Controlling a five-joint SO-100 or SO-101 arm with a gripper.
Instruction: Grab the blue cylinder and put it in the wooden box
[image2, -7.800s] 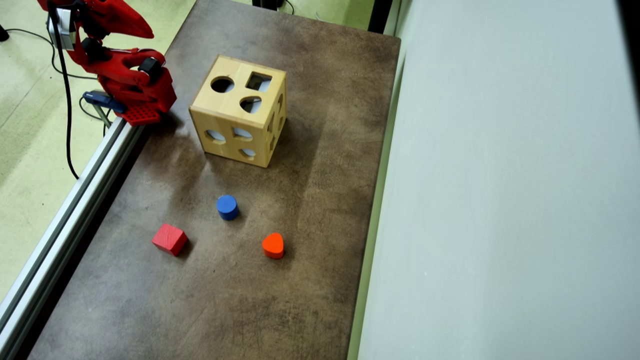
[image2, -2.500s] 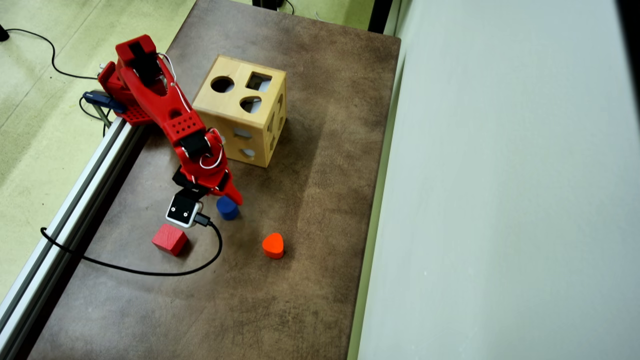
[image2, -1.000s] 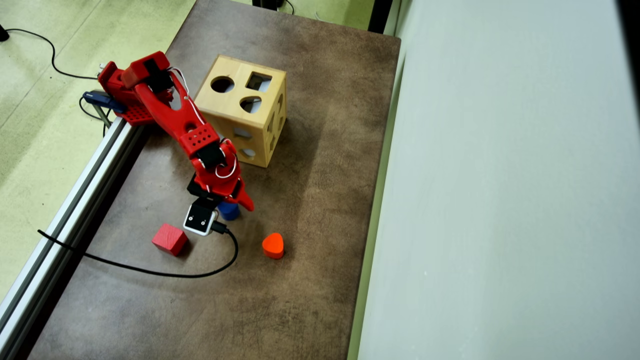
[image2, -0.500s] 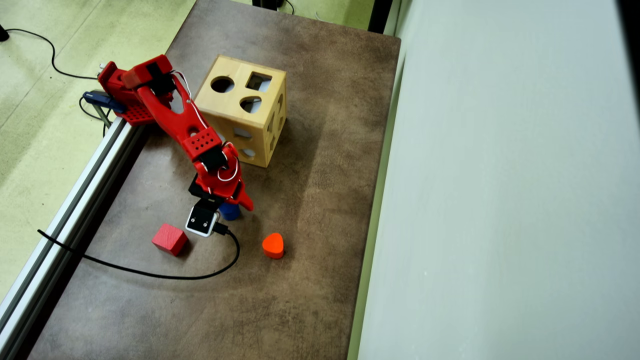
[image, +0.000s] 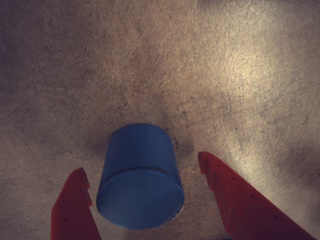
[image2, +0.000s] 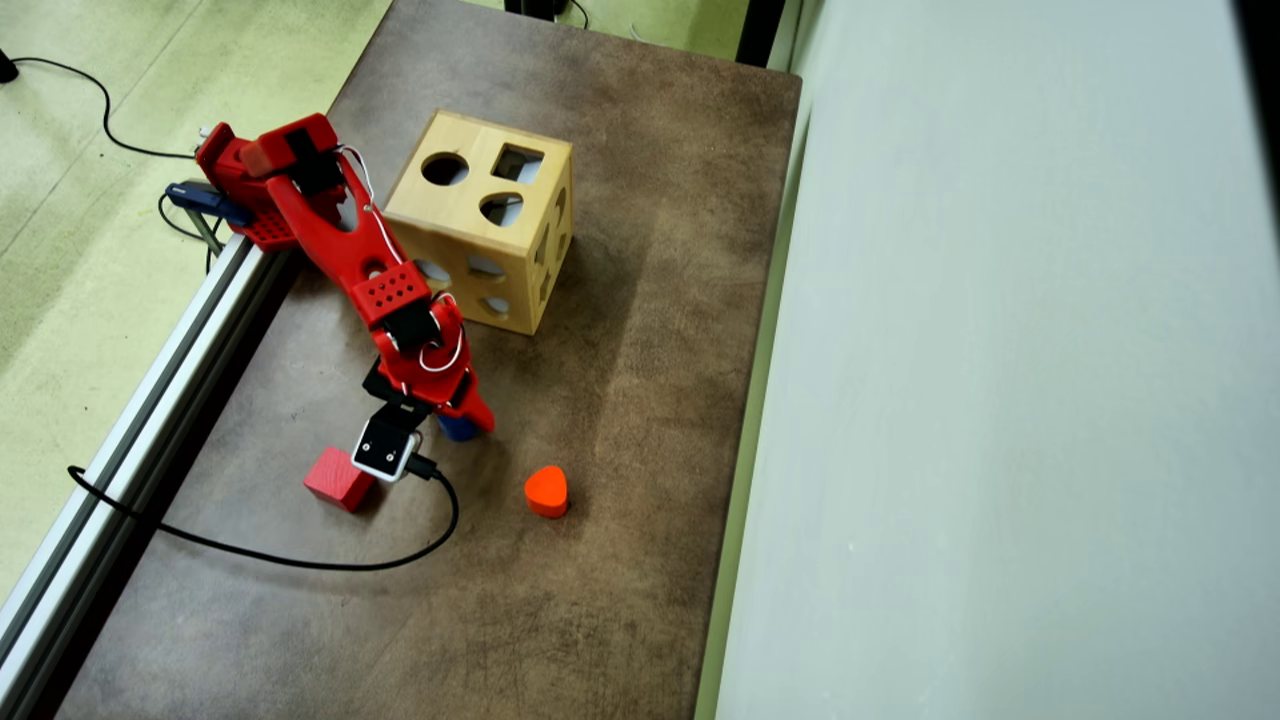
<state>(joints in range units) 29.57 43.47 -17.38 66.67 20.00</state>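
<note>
Blue cylinder stands on table, outside wooden box.

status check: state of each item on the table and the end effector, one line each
blue cylinder: upright on the table, between the fingers, gaps on both sides, not gripped
end effector: open, low, straddling the cylinder
wooden box: upright on the table, shape holes unblocked
red cube: on the table, untouched
orange rounded-triangle block: on the table, clear of the arm
</note>
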